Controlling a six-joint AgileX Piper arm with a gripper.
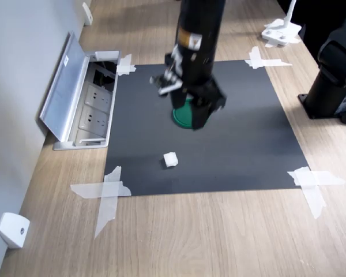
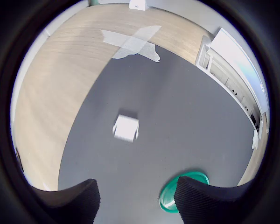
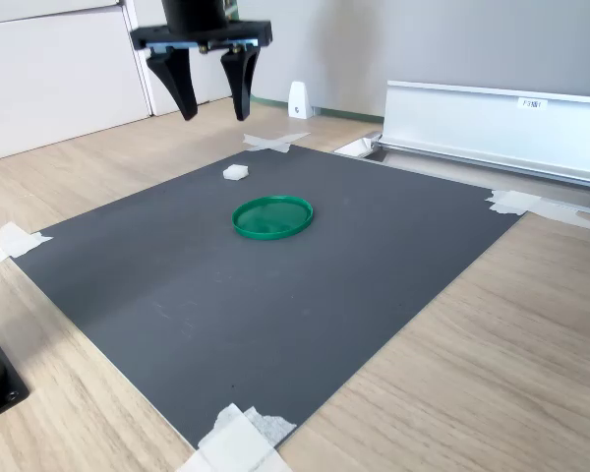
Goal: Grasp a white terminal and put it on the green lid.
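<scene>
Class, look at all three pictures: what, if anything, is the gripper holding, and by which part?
Nothing. The gripper hangs open above the mat, its fingers apart and empty; the white terminal lies on the mat beside the green lid.

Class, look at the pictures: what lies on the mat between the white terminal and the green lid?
Nothing: only bare black mat separates the white terminal from the green lid, clearest in the second exterior view.

From my first exterior view the arm (image 1: 197,52) covers most of the green lid (image 1: 181,117); only its side nearest the white terminal (image 1: 170,160) shows. In my wrist view that terminal (image 2: 126,128) is smeared, and one fingertip (image 2: 210,198) hides part of the lid (image 2: 177,196).
</scene>
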